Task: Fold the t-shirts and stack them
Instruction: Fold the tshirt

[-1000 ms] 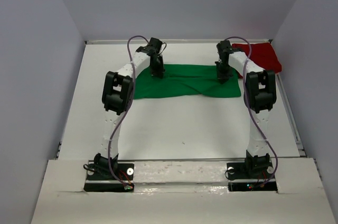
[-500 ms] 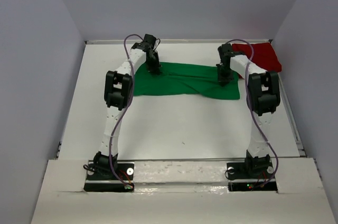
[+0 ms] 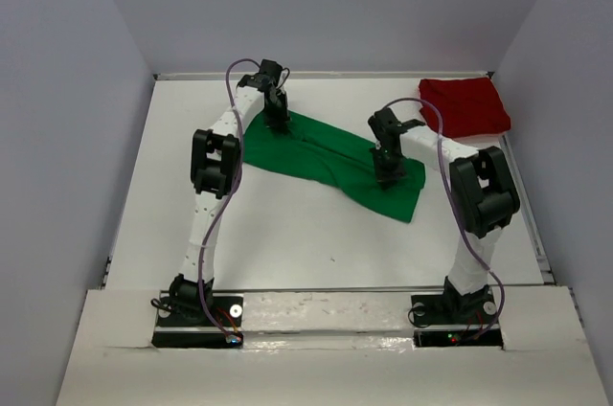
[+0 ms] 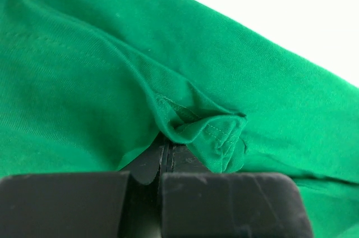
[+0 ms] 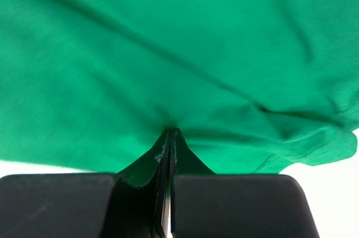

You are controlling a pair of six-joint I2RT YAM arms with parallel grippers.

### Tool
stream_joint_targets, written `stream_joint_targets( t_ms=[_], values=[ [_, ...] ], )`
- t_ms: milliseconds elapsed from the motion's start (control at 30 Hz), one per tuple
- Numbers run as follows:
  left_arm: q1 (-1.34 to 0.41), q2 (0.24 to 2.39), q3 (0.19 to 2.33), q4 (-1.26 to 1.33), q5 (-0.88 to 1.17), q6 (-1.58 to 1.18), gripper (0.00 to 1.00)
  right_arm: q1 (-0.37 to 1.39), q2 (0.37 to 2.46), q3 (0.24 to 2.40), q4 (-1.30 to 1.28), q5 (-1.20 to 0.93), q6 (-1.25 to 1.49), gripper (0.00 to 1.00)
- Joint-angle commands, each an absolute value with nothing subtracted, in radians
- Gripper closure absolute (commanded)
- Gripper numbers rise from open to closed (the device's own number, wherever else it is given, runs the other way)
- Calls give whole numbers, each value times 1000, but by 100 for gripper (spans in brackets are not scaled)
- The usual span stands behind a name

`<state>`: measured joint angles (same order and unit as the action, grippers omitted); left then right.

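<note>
- The bright green soft cloth t-shirt point(image 3: 330, 157) lay as a long, partly folded band slanting across the far half of the white tabletop point(image 3: 287, 234). Its left end was farther from the arm bases than its right end.
- The dark red cloth t-shirt point(image 3: 465, 104) sat as a folded block in the far right corner, apart from the green one.
- The left gripper point(image 3: 277, 123) was pressed together on a bunched, stitched hem at the band's far left end. The right gripper point(image 3: 388, 169) pinched a fold of green cloth near the right end.
- The step in hand looked like the crosswise fold of the green shirt, with stacking not yet begun.
- The next move probably called for both pinches to hold while one end crossed over to meet the other, edges aligned, before letting go.
- Only the top view showed the band's whole slant and the red shirt.
- Only the wrist views showed the grips themselves. The left showed a crumpled hem beside the closed jaws, and the right showed smooth cloth drawn to a point at the jaw line.
</note>
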<state>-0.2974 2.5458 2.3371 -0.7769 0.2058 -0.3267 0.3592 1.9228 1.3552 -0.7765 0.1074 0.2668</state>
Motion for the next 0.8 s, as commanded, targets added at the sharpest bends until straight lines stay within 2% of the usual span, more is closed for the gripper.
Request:
stream_joint_targets(
  t_ms=[0, 267, 367, 633, 767],
  values=[
    [-308, 2522, 2358, -804, 236, -253, 100, 429, 1809, 1304, -770, 55, 322, 100],
    [-327, 2505, 2350, -801, 248, -215, 100, 632, 1726, 1264, -767, 11, 429, 100],
    [-331, 2502, 2332, -790, 247, -218, 100, 670, 1712, 1278, -776, 122, 454, 100],
    [-337, 2500, 2321, -779, 227, -213, 100, 670, 1700, 1400, -873, 349, 401, 100],
    [-337, 2507, 2312, -776, 229, -218, 100, 579, 1736, 1459, -864, 342, 350, 100]
  ],
)
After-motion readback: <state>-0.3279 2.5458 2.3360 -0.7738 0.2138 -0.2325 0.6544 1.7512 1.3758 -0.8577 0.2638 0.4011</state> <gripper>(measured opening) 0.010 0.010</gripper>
